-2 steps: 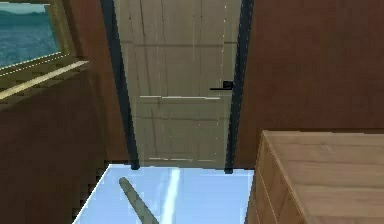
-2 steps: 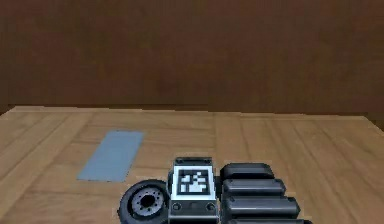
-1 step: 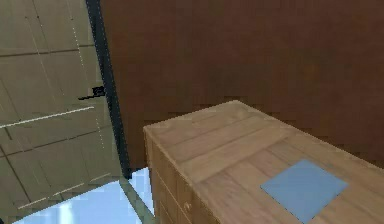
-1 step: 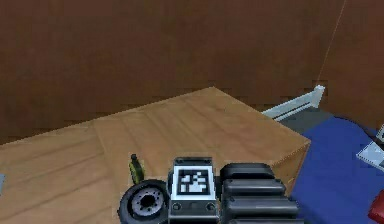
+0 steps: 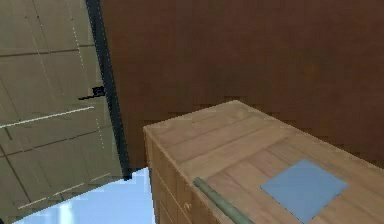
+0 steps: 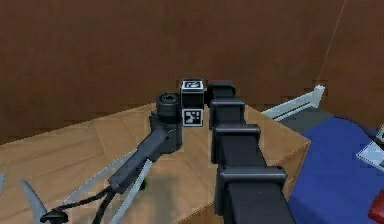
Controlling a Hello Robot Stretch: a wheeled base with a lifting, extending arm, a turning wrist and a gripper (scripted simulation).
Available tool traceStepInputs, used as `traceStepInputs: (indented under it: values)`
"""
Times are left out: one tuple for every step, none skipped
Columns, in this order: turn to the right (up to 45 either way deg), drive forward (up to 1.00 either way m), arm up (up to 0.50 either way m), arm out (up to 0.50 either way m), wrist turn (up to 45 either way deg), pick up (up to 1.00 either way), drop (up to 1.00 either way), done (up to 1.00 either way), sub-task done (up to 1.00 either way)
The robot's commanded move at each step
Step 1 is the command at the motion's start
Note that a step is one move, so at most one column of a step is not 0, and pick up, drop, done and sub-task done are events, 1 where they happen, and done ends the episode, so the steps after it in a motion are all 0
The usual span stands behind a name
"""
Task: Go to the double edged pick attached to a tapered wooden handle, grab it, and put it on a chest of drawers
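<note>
In the forward view, a wooden chest (image 5: 230,135) fills the four o'clock part of the frame. Its plank top runs back to a brown wall (image 5: 250,50) at twelve o'clock. A flat light-blue sheet (image 5: 303,188) lies on the top at five o'clock, and a grey bar (image 5: 225,200) crosses the near edge at six o'clock. A pale panelled door (image 5: 50,90) stands at nine o'clock.

In the arm side view, the arm (image 6: 240,160) rises from six o'clock to the white squares (image 6: 192,102) near the centre. From there the gripper (image 6: 95,205) slants down toward eight o'clock over the wooden top. A pale curved piece (image 6: 28,198) with thin pale lines beside it sits at eight o'clock, right at the fingers. It may be the pick's head, but the shape is too faint to be sure. I cannot tell how the jaws stand, nor whether the gripper holds anything, since the wood lies directly behind its far end. A blue mass (image 6: 335,160) with a white rail (image 6: 295,102) lies at three o'clock.

My judgement is that the step in hand is setting the pick down on the chest. To do it well, keep the far end well inside the planks, away from the eight o'clock edge. Lower until the head and handle both rest flat, because the long handle could tip the pick off if only the head is supported. Then release and lift straight up before retracting, so the fingers do not drag it.
</note>
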Motion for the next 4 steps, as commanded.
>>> traceStepInputs:
  values:
    - [0.0, 0.0, 0.0, 0.0, 39.0, 0.0, 0.0, 0.0, 0.0]
    - [0.0, 0.0, -0.12, 0.0, 0.0, 0.0, 0.0, 0.0, 0.0]
    - [0.0, 0.0, 0.0, 0.0, 0.0, 0.0, 1.0, 0.0, 0.0]
    - [0.0, 0.0, 0.0, -0.1, 0.0, 0.0, 0.0, 0.0, 0.0]
